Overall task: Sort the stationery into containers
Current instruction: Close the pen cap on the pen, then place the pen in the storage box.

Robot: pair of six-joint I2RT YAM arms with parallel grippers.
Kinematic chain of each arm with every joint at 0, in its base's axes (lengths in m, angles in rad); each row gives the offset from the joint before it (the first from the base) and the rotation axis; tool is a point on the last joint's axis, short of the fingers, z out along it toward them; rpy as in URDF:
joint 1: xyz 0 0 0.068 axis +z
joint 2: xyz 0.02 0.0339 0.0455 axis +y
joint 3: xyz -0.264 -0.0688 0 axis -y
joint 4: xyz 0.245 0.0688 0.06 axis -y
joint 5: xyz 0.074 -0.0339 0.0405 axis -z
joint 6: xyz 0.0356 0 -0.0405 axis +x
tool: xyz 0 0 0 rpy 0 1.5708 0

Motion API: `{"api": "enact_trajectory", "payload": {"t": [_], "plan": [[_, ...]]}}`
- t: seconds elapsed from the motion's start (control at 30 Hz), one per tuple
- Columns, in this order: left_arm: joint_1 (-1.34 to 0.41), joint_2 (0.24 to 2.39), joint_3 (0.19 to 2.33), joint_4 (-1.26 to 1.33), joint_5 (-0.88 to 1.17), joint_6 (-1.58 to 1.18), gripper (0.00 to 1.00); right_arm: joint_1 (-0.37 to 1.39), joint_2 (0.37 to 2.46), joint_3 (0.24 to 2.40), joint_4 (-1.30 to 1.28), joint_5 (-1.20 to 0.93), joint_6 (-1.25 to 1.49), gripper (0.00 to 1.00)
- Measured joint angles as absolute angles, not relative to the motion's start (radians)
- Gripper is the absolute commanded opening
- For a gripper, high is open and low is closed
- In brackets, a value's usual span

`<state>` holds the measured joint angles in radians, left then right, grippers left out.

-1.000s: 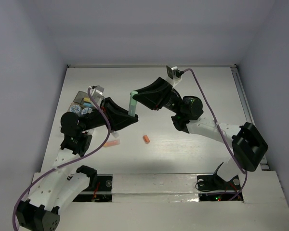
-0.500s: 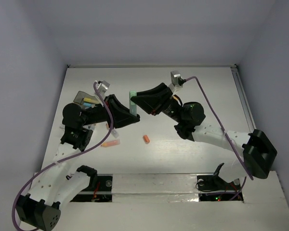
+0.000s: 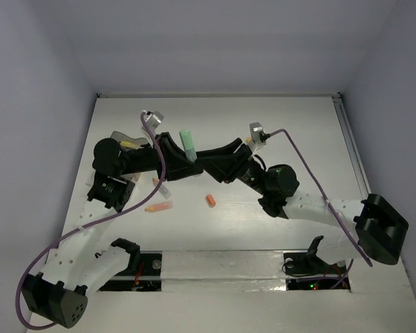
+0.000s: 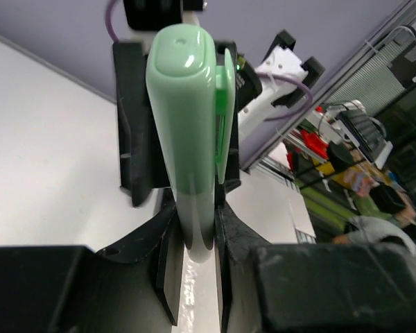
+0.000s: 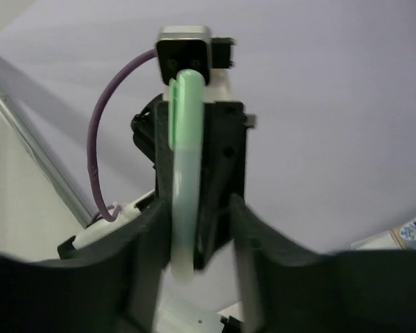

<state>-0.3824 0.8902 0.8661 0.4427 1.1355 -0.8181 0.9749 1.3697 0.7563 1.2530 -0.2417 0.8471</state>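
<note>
Mid-frame, the left gripper (image 4: 194, 222) pinches the marker (image 4: 187, 104); the right gripper (image 5: 197, 208), jaws spread, should retreat straight without brushing it.

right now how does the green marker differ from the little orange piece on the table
The green marker is up off the table, clamped at its lower end in the jaws of the left gripper. The orange piece lies loose on the table, and neither arm touches it. The green marker is long and slim, while the orange piece is short and stubby. The green marker stands roughly on end, while the orange piece lies flat. Both are small stationery items, and neither is in a container.
</note>
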Motion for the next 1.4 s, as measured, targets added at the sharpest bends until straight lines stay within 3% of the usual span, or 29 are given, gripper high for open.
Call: {"api": "enact_trajectory", "payload": {"t": [0.2, 0.37, 0.63, 1.0, 1.4], "plan": [[-0.360, 0.820, 0.865, 0.545, 0.930, -0.779, 0.00, 1.015, 1.212, 0.647, 1.090, -0.271, 0.820, 0.82], [-0.352, 0.817, 0.841, 0.554, 0.788, -0.728, 0.00, 1.045, 1.082, 0.572, 0.844, -0.267, 0.758, 0.88], [-0.286, 0.964, 0.837, 0.454, 0.622, -0.692, 0.00, 1.019, 0.734, 0.572, 0.459, -0.025, 0.606, 0.98], [0.090, 1.221, 0.797, 0.293, 0.344, -0.744, 0.00, 1.014, 0.725, 0.582, 0.060, 0.188, 0.482, 1.00], [0.200, 1.487, 0.797, 0.271, 0.313, -0.831, 0.00, 1.014, 0.767, 0.582, 0.027, 0.179, 0.441, 1.00]]}}
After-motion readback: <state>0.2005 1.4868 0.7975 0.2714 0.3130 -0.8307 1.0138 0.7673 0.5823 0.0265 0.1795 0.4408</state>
